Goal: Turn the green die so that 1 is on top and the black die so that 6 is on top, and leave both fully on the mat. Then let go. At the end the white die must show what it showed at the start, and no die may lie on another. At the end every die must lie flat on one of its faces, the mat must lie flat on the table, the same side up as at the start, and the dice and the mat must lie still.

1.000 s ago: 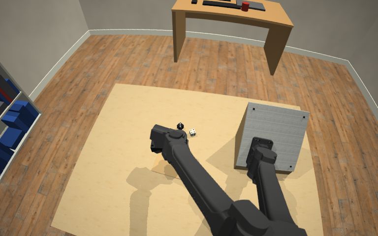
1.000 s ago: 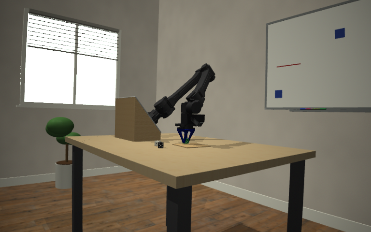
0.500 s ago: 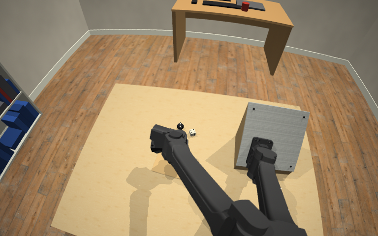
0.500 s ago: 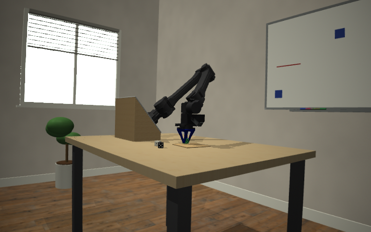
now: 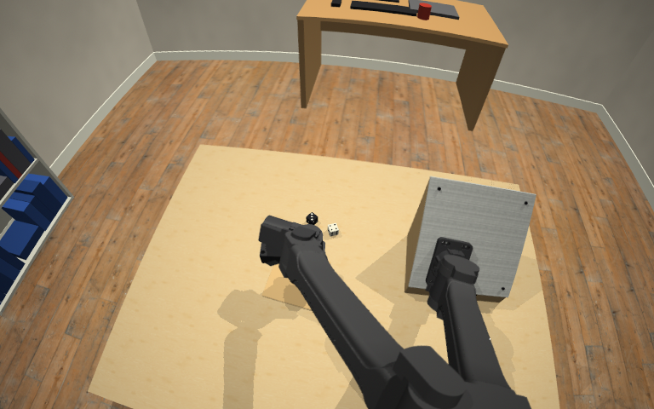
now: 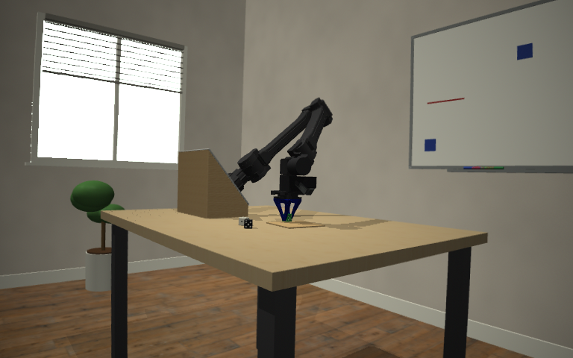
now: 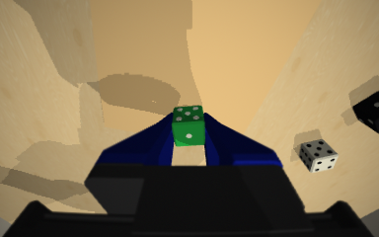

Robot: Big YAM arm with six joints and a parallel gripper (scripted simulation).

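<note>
My gripper [image 7: 189, 118] with blue fingers is shut on the green die [image 7: 188, 125] and holds it just above the thin tan mat [image 6: 295, 224]. In the wrist view the die's face toward the camera shows one pip and the face beyond it shows five. The gripper also shows in the exterior view [image 6: 287, 215]. The white die [image 7: 318, 155] lies on the table off the mat, to the right in the wrist view. The black die [image 7: 367, 111] lies just beyond it, partly cut off. Both show in the overhead view, black [image 5: 312, 218] and white [image 5: 333, 229], close together.
A large wooden wedge block with a grey sloped face [image 5: 470, 236] stands on the table by the arm's base. The arm [image 5: 337, 308] hides most of the mat in the overhead view.
</note>
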